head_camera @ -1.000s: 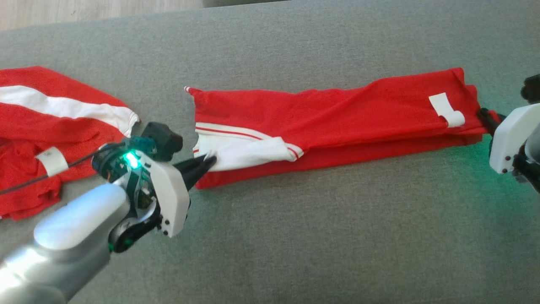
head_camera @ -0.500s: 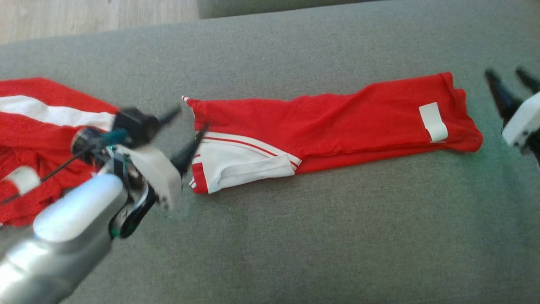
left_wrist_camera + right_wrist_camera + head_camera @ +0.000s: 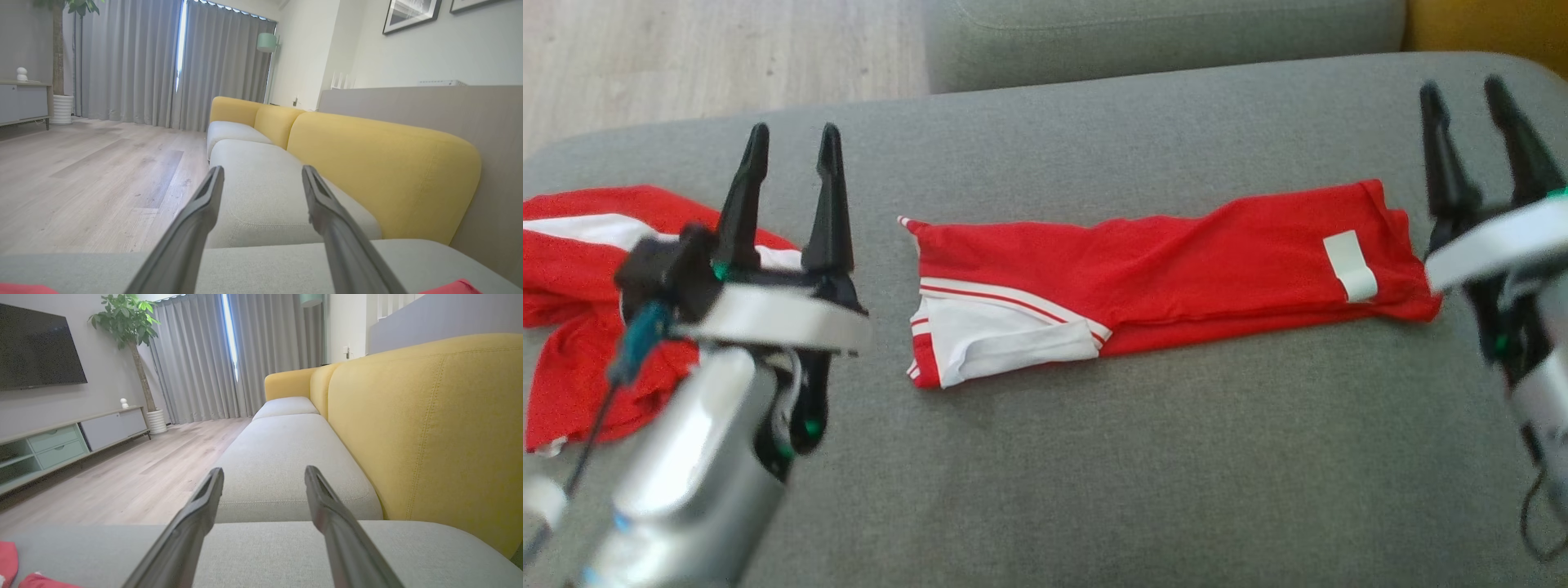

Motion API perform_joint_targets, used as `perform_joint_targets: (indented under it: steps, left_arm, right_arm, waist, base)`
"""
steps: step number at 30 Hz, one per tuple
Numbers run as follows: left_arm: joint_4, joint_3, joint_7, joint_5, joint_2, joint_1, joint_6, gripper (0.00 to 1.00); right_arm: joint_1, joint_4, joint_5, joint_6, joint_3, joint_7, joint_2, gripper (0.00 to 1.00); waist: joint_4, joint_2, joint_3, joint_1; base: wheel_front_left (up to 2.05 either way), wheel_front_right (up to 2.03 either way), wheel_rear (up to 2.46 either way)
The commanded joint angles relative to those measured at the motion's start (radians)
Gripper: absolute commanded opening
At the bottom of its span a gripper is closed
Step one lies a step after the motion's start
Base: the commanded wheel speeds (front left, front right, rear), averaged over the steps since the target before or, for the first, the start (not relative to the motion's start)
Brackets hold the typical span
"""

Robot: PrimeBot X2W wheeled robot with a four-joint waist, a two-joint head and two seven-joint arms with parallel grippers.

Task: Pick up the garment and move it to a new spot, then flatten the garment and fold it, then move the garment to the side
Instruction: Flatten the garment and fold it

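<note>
Left hand (image 3: 794, 135) and right hand (image 3: 1462, 88) have let go of the folded red garment (image 3: 1176, 261), whose ends they pinched a second ago. Each hovers empty, fingers parted and pointing away from the robot. Between them the garment lies flat on the grey sofa seat (image 3: 1094, 457), touching neither; a second red cloth (image 3: 572, 245) lies partly behind the left hand.

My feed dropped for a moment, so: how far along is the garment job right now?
Done: the red garment lies flat on the grey cushion, folded into a long strip. In hand: nothing; left gripper and right gripper are open, raised beside its two ends. Remaining: likely another fold, then moving it aside. A second red garment lies crumpled at the left.
</note>
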Motion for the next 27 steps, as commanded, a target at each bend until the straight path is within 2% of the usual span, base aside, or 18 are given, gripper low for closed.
perform_joint_targets:
  steps: [1,4,9,12,16,20,27]
  left_arm:
    - [-0.036,0.064,-0.007,0.028,0.010,-0.001,-0.004,1.00]
    - [-0.079,0.178,-0.007,0.130,-0.052,0.115,-0.045,1.00]
    - [-0.089,0.309,-0.007,0.270,-0.152,0.266,-0.125,1.00]
    - [-0.078,0.361,-0.007,0.333,-0.208,0.321,-0.176,1.00]
    - [-0.054,0.424,-0.007,0.404,-0.276,0.351,-0.246,1.00]
    - [-0.030,0.444,-0.007,0.441,-0.299,0.334,-0.278,1.00]
    - [-0.003,0.441,-0.007,0.471,-0.324,0.277,-0.306,1.00]
  right_arm:
    - [0.030,-0.038,-0.031,-0.001,-0.013,-0.011,0.001,1.00]
    - [0.140,-0.094,-0.131,-0.001,-0.112,-0.011,0.062,1.00]
    - [0.285,-0.164,-0.282,-0.001,-0.219,-0.011,0.170,1.00]
    - [0.336,-0.190,-0.334,-0.001,-0.256,-0.011,0.224,1.00]
    - [0.358,-0.192,-0.385,-0.001,-0.278,-0.010,0.256,1.00]
    - [0.325,-0.151,-0.409,-0.001,-0.354,0.032,0.266,1.00]
    - [0.204,0.014,-0.515,-0.001,-0.598,0.140,0.304,1.00]
  waist:
    - [0.007,-0.0001,-0.006,0.0001]
    - [0.018,-0.0001,-0.018,0.0001]
    - [0.023,-0.0001,-0.030,0.0001]
    - [0.023,-0.0001,-0.033,0.0001]
    - [0.025,-0.0001,-0.018,0.0001]
    - [0.028,-0.0001,0.016,0.0001]
    - [0.052,-0.0001,0.102,0.0001]
  base:
    - [0.00,0.00,0.00]
    - [0.00,0.00,0.00]
    - [0.00,0.00,0.00]
    - [0.00,0.00,0.00]
    - [0.00,0.00,0.00]
    - [0.00,0.00,0.00]
    - [0.00,0.00,0.00]
